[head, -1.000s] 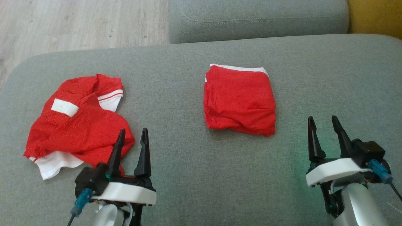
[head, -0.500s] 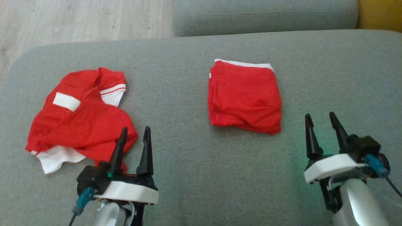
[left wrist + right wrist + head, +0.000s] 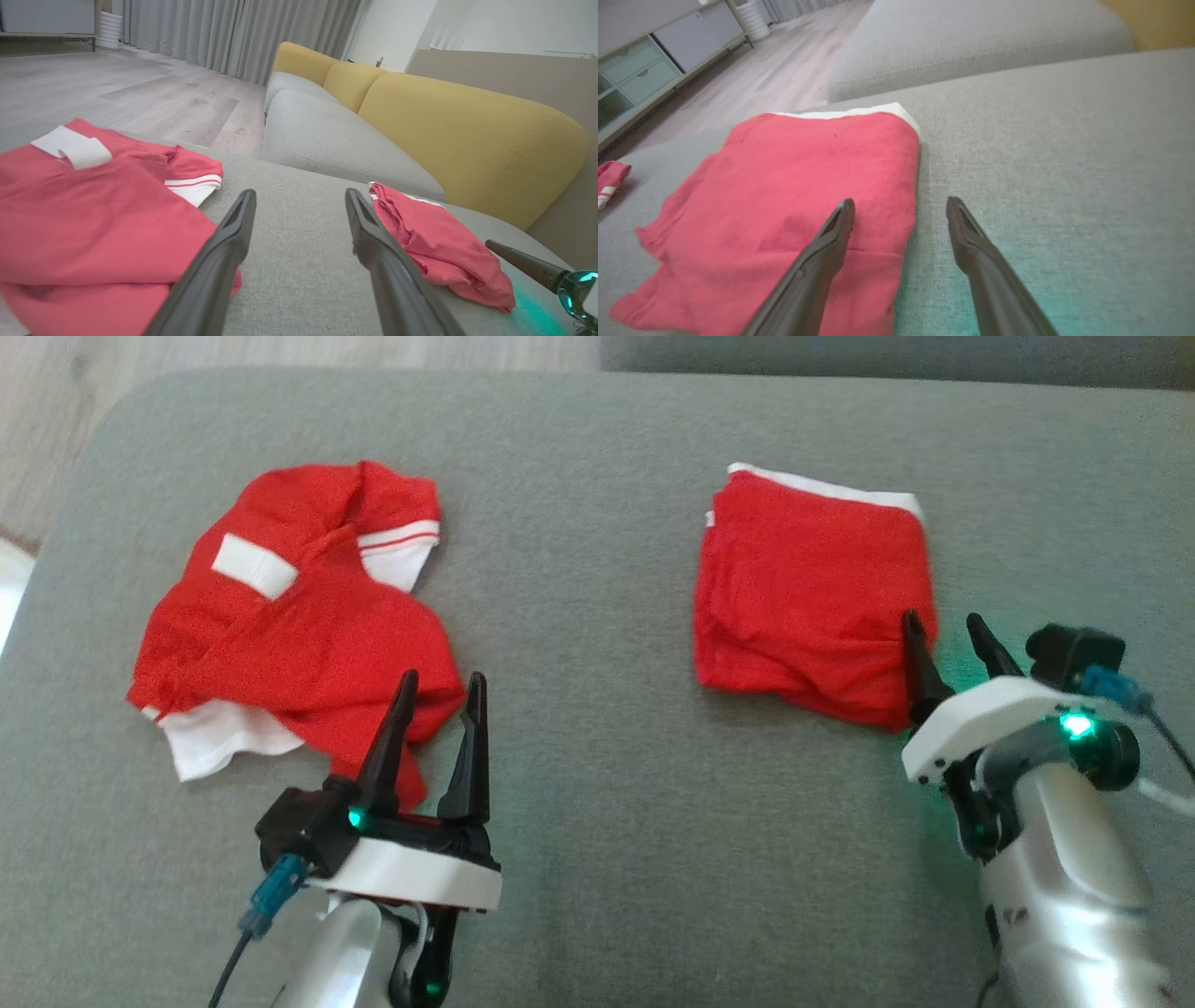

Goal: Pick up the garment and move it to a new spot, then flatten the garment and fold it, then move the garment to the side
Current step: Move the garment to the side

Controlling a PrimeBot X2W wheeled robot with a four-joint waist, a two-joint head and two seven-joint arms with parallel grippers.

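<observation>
Two red garments lie on the grey cushion (image 3: 653, 859). The crumpled garment (image 3: 299, 625) with white trim and a white tag is at the left, also in the left wrist view (image 3: 93, 219). The folded garment (image 3: 808, 588) with a white back edge lies to the right (image 3: 434, 238) (image 3: 794, 186). My left gripper (image 3: 443, 677) (image 3: 300, 192) stands open at the crumpled garment's near right edge, holding nothing. My right gripper (image 3: 940, 616) (image 3: 901, 200) is open over the folded garment's near right corner, one finger above the cloth and one past its edge.
Wooden floor (image 3: 56, 392) lies beyond the cushion's far left corner. A second grey seat (image 3: 327, 140) and a yellow backrest (image 3: 467, 130) stand behind the cushion. A low cabinet (image 3: 644, 56) stands across the floor. Bare cushion separates the two garments.
The head camera has tilted down and turned, shifting the whole picture. My right gripper has moved forward and left to the folded garment's near right corner. Both garments lie as before.
</observation>
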